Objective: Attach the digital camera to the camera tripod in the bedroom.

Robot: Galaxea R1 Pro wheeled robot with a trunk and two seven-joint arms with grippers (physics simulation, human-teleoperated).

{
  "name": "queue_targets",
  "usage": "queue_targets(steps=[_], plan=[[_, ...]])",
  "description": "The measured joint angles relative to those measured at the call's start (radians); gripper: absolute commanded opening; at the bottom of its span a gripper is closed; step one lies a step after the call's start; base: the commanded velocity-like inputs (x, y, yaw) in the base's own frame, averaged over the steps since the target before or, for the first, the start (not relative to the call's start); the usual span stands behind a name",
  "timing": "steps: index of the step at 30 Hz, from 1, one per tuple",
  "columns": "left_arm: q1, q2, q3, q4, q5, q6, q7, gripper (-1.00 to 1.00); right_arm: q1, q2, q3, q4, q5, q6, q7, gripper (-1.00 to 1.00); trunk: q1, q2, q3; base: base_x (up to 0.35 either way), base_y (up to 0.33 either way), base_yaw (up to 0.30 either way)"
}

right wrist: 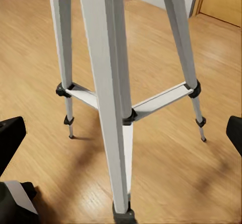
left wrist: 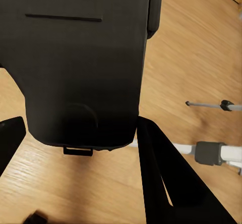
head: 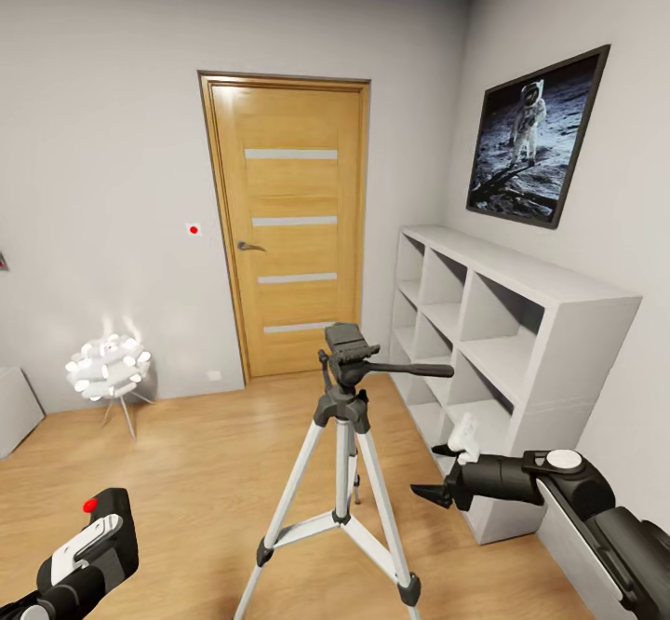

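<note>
**Camera in left end effector, tripod standing between the arms**

Head view: the digital camera [head: 104,529] sits low at the left edge, black body with red button on top, held in the left end effector [head: 79,559]. The camera is clamped, fingers closed against its body. In the left wrist view the camera [left wrist: 83,62] hangs between the two dark fingers [left wrist: 166,183], its black underside blocking most of the floor; part of a tripod leg [left wrist: 217,152] shows on the planks beyond.

The camera tripod [head: 342,471] stands upright on the wood floor [head: 186,471] in the middle of the room, legs spread, black head [head: 346,345] up with the pan handle pointing toward the white cube shelf [head: 502,341]. The camera is well below the tripod head and off to its left, not touching it.

The right end effector [head: 447,471] hovers just to the right of the tripod legs, in front of the shelf, holding nothing; two dark fingers stand apart, spread open. Right wrist view: the tripod [right wrist: 108,88] legs and centre braces are close in front, the finger tips [right wrist: 10,138] at either edge of the frame, wide apart, no contact.

Behind: wooden door [head: 290,229], astronaut picture [head: 538,136] on the right wall, white lamp [head: 108,367] on the floor at left.
</note>
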Motion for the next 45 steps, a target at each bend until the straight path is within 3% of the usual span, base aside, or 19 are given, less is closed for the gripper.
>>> queue_targets(steps=[3, 17, 21, 30, 36, 45], plan=[[0.0, 0.0, 0.0, 0.0, 0.0, 0.001, 0.0, -1.0, -0.001, 0.0, 0.001, 0.0, -0.001, 0.059, 0.001, 1.0, 0.0, 0.0, 0.0, 0.007, 0.0, 0.0], [0.0, 0.0, 0.0, 0.0, -0.001, 0.003, 0.002, -1.0, 0.0, 0.004, 0.019, -0.001, -0.002, 0.175, 0.001, 1.0, 0.0, 0.0, 0.0, 0.001, 0.0, 0.0], [0.0, 0.0, -0.001, 0.0, -0.001, 0.004, 0.004, -1.0, 0.001, 0.021, 0.064, -0.001, -0.001, 0.186, -0.006, 1.0, 0.0, 0.0, 0.0, 0.0, 0.0, 0.0], [0.0, 0.001, -0.002, 0.0, -0.001, 0.005, 0.005, -1.0, 0.034, 0.042, 0.097, -0.007, -0.002, 0.185, -0.111, 1.0, 0.0, 0.0, 0.0, 0.0, 0.0, 0.0], [0.0, 0.0, -0.002, 0.0, -0.001, 0.005, 0.005, -1.0, 0.045, 0.058, 0.136, -0.015, -0.001, 0.184, -0.145, 1.0, 0.0, 0.0, 0.0, 0.0, 0.0, 0.0], [-0.002, 0.002, -0.012, -0.004, 0.003, 0.012, 0.002, -1.0, 0.048, 0.069, 0.151, -0.016, -0.001, 0.184, -0.195, 1.0, 0.0, 0.0, 0.0, 0.0, 0.0, 0.0]])
